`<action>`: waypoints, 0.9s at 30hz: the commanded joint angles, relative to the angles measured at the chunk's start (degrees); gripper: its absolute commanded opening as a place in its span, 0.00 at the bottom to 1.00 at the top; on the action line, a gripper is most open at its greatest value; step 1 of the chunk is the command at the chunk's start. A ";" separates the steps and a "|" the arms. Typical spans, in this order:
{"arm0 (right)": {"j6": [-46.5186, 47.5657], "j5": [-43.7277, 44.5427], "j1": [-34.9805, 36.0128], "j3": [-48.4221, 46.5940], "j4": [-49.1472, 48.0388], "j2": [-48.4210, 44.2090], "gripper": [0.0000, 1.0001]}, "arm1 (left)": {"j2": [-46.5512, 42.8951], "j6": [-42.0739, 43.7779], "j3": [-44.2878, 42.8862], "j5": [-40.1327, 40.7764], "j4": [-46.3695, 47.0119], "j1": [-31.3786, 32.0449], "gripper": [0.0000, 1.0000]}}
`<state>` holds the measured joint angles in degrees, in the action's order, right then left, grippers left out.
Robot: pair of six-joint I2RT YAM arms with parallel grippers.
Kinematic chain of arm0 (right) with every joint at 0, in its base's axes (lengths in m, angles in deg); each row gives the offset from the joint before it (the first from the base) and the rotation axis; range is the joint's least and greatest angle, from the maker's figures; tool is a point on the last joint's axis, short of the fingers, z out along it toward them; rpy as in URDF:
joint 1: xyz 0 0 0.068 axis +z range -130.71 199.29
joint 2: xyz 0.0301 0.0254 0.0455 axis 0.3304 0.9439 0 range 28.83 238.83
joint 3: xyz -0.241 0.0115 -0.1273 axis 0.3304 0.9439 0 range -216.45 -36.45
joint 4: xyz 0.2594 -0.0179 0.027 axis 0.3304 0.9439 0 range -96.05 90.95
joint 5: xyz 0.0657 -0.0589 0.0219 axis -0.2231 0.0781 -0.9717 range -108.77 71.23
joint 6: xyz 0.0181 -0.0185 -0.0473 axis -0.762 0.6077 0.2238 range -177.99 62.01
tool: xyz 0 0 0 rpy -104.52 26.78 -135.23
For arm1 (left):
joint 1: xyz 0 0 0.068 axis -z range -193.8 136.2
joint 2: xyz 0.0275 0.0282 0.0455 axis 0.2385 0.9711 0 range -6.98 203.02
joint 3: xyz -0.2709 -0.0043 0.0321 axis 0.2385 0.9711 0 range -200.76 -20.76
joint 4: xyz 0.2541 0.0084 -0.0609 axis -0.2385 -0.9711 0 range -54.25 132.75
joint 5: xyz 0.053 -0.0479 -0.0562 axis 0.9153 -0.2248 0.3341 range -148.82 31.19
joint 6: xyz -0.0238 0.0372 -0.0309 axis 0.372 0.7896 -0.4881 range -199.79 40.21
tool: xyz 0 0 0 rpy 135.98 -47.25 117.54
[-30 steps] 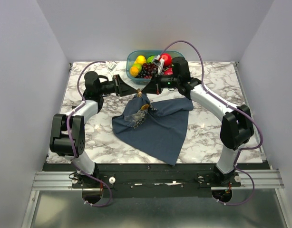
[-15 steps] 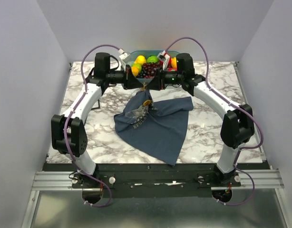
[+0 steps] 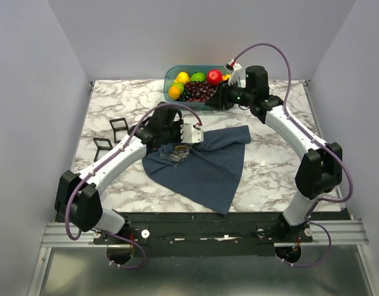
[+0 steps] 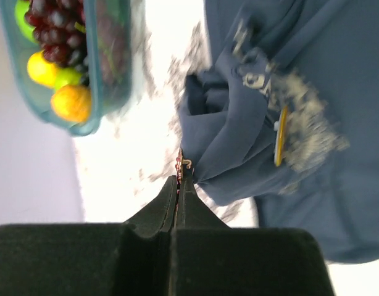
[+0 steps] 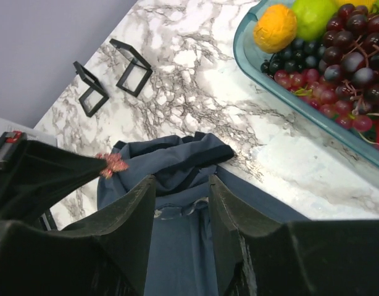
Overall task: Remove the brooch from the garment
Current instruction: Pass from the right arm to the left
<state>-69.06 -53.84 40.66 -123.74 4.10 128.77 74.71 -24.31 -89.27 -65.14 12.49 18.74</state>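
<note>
Sitting at upper centre, a teal fruit bin (image 3: 168, 81); two black frames (image 3: 118, 127) at left. The left gripper (image 4: 180, 171) is closed, pinching the brooch (image 4: 184, 162) beside the bunched garment (image 3: 208, 166). The right gripper (image 5: 181, 182) is open and empty.

left arm (image 3: 117, 161) and right arm (image 3: 291, 131) are white tubes with chunky black joints, purple cables (image 3: 263, 45) looping off each, matte black wedge fingers (image 5: 124, 228), bases down at 6 o'clock

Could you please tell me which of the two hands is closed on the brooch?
The left hand: its fingers are pressed together with the brooch pinched at their tips. The right hand stands open and empty.
</note>
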 commanded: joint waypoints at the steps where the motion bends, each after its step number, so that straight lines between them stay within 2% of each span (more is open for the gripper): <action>1: 1.93 3.78 -0.27 1.33 1.01 -2.82 0.48 | -0.30 19.81 3.38 17.83 11.18 -0.01 0.00; 11: 3.07 4.31 -0.88 5.11 0.66 -5.28 0.50 | -2.49 27.03 5.32 19.42 10.13 -2.48 0.00; 16: 4.04 2.73 -0.80 5.46 1.36 -4.84 0.52 | -3.20 23.10 -4.16 16.28 7.67 -4.23 0.00; 18: 7.19 -0.68 -0.80 5.72 1.71 -3.62 0.52 | -2.94 23.69 -3.48 13.72 5.59 -9.14 0.00; 19: 9.55 -1.92 -0.71 5.98 2.50 -3.18 0.52 | -1.98 25.71 -2.60 15.45 2.69 -9.59 0.00; 20: 17.58 -2.28 -0.28 7.55 3.20 -2.91 0.52 | -1.89 26.68 -1.37 20.78 2.23 -8.90 0.00; 22: 27.02 0.96 1.66 8.53 8.88 -1.68 0.53 | -3.90 23.03 -1.18 17.95 3.90 -8.63 0.00; 23: 34.90 1.49 2.01 9.58 10.75 -1.24 0.54 | -5.13 22.05 -1.80 14.97 3.11 -8.63 0.00; 27: 50.51 4.83 2.54 13.10 16.56 -0.36 0.64 | -2.95 19.67 0.65 21.16 5.29 -9.50 0.00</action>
<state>-41.02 -52.27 42.19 -114.14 11.20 126.70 71.48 -1.31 -90.84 -47.74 17.76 9.62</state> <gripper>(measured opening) 0.609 0.011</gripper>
